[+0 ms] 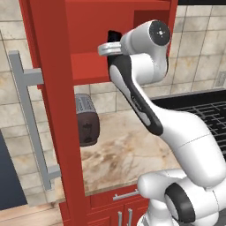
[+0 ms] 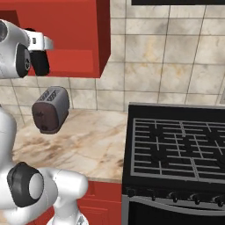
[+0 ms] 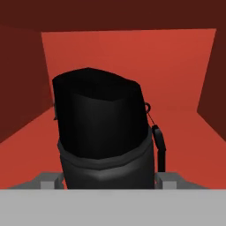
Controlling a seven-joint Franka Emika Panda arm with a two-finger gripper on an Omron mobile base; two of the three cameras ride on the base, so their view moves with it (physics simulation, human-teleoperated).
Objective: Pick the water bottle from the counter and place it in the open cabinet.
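— Most of the job looks done, judging by where things are. The water bottle (image 3: 101, 132) is off the table (image 1: 128, 154) and is carried inside the open cabinet (image 1: 92, 66), above its red shelf.

— Is it being gripped?

— Yes. In the hand view the bottle is seen clamped between the fingers (image 3: 158, 142) of the end effector (image 3: 103, 178), with the cabinet's red back wall behind it.

— Is it set down yet?

— That cannot be told for certain; its base is hidden. From the left base view the end effector (image 1: 114, 37) is seen reaching in past the door (image 1: 53, 110).

— What is left?

— The bottle is to be lowered onto the shelf, released, and the arm drawn back out. The toaster (image 2: 51, 109) on the table is not involved.
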